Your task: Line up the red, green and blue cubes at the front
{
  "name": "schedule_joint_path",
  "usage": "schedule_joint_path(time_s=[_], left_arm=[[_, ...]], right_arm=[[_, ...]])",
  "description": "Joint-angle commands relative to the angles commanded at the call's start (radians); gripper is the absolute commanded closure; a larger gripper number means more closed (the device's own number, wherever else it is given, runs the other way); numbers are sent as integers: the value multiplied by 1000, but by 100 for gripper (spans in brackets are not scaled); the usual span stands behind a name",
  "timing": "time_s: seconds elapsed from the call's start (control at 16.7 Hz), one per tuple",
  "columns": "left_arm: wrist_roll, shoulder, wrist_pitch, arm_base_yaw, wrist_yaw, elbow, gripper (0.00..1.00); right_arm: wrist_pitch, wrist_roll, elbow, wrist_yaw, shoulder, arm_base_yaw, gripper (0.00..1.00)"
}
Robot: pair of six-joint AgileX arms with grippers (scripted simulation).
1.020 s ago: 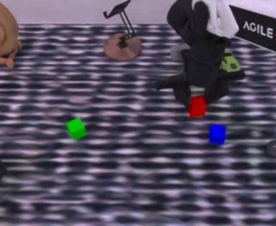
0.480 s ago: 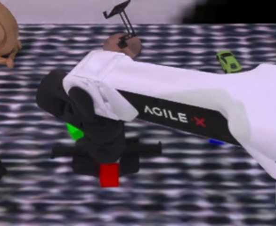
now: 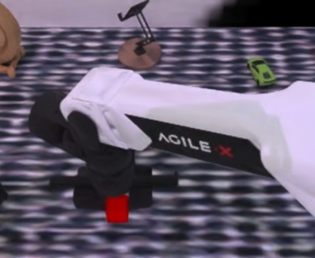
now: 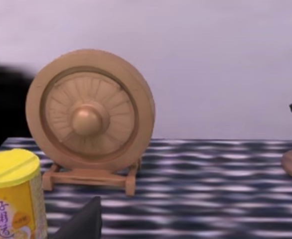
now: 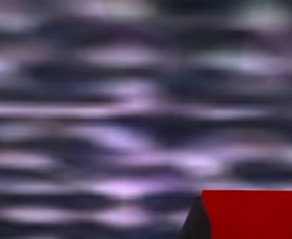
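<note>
The right arm [image 3: 211, 134] hides the green and blue cubes from the top view. The red cube [image 5: 253, 214] is cut off by the right wrist view's edge.

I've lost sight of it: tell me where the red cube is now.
In the top view the red cube sits left of centre near the table's front edge, held in the right gripper under the white arm.
</note>
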Motion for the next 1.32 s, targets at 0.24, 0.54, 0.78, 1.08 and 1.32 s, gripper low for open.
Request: schedule_joint_path(time_s=[0.24,0.54,0.78,1.08,1.32], left_arm=[[0,0,0,0,0,0,0],[0,0,0,0,0,0,0],[0,0,0,0,0,0,0],[0,0,0,0,0,0,0],[0,0,0,0,0,0,0]], right_arm=[[110,1,-81,1,22,2,100],[235,5,-177,3,55,6,100],[235,5,-177,3,55,6,92],[235,5,-177,3,55,6,55],[235,5,-177,3,55,6,25]])
